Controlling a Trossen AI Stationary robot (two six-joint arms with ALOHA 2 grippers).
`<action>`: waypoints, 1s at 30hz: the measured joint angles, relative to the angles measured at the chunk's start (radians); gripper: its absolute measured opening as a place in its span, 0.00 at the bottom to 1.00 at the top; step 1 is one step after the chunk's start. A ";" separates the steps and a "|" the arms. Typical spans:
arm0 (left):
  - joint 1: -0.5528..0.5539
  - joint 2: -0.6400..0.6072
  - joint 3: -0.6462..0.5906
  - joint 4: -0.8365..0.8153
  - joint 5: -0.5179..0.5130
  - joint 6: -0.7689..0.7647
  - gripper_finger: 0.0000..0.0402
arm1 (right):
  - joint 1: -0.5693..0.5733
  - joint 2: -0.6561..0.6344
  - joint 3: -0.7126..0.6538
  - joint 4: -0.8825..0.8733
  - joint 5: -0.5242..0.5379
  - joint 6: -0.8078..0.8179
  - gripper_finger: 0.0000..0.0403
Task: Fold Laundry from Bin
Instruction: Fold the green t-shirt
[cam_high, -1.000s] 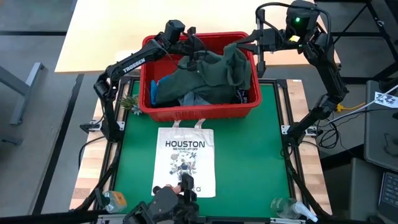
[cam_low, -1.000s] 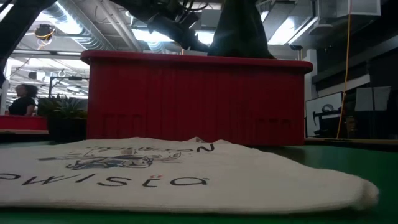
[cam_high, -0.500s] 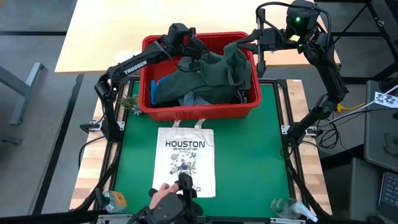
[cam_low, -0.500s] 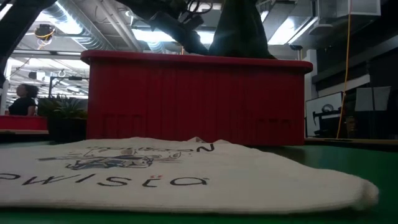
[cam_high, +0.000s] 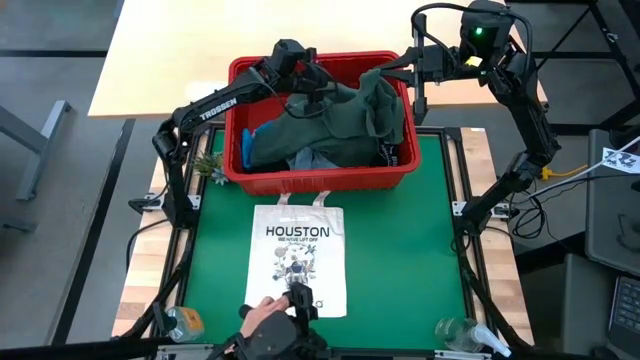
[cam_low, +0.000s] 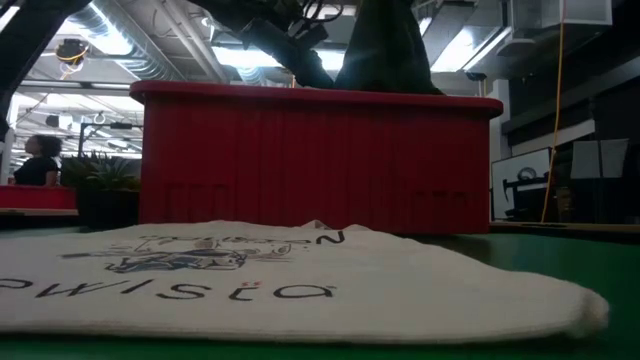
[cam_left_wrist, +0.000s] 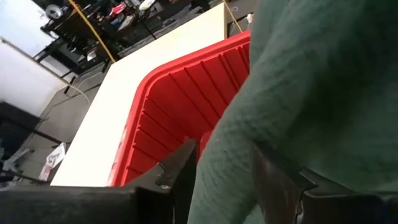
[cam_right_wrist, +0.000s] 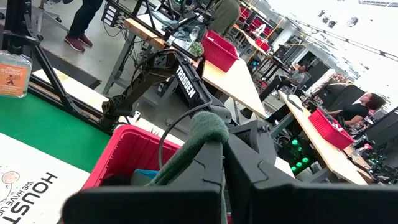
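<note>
A table covered by a green mat (cam_high: 420, 240) is carrying everything. A red bin (cam_high: 318, 178) is sitting at the mat's far end, with clothes piling up inside it. A white tote bag (cam_high: 297, 260) printed with "HOUSTON" is lying flat on the mat just in front of the bin, its handles pointing toward the bin. A small plant (cam_high: 208, 163) is sitting beside the bin's left corner. A clear bottle (cam_high: 462, 333) is lying at the near right corner, and another bottle (cam_high: 182, 322) is sitting at the near left corner.

Right end effector (cam_right_wrist: 225, 163) pinches dark green garment (cam_right_wrist: 198, 138) above the red bin (cam_right_wrist: 115, 155).
</note>
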 joint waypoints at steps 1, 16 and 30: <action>0.000 0.000 0.000 -0.003 0.011 0.002 0.35 | 0.000 0.000 0.000 0.000 0.000 0.000 0.01; -0.035 0.077 -0.002 0.081 -0.096 0.071 0.31 | 0.000 0.000 0.000 0.000 0.000 0.000 0.01; -0.045 0.046 0.039 0.035 -0.146 0.073 0.01 | 0.000 -0.018 -0.001 -0.037 0.037 -0.004 0.01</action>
